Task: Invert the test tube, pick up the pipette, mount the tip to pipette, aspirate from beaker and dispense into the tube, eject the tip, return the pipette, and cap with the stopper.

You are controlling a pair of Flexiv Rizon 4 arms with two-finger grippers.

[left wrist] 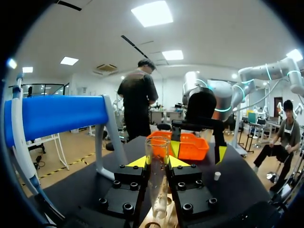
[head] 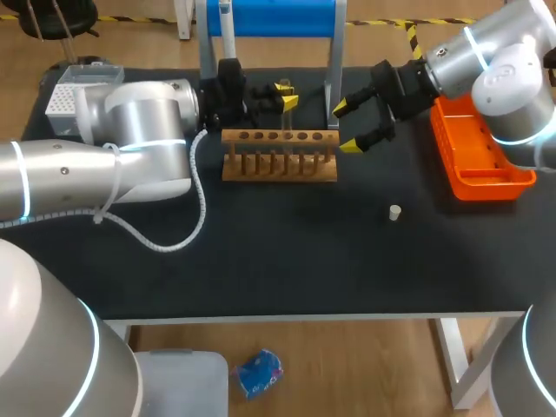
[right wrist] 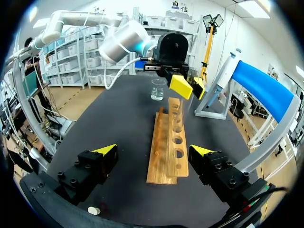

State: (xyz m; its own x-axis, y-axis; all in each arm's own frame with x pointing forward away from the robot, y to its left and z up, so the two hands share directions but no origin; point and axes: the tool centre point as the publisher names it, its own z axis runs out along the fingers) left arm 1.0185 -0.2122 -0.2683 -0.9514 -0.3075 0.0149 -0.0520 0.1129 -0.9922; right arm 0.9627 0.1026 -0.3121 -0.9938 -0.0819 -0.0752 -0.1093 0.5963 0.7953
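Note:
A clear test tube [left wrist: 158, 183] stands upright with its open mouth up and its lower end at the wooden rack [head: 278, 158]. My left gripper [left wrist: 158, 164] is shut on the test tube just above the rack [right wrist: 168, 147]. From the head view the left gripper [head: 286, 95] sits over the rack's middle. My right gripper [head: 347, 127] hangs open and empty at the rack's right end, and its wrist view shows it [right wrist: 153, 151] looking along the rack. The pipette [head: 225, 24] hangs on the blue stand [head: 274, 17]. A glass beaker [right wrist: 158, 89] stands beyond the rack. The white stopper [head: 394, 212] lies on the mat.
An orange tray [head: 479, 161] sits at the right, behind my right arm. A white tip box [head: 74, 89] stands at the back left. The blue stand's metal legs [head: 331, 61] rise just behind the rack. Black mat [head: 287, 252] spreads in front of the rack.

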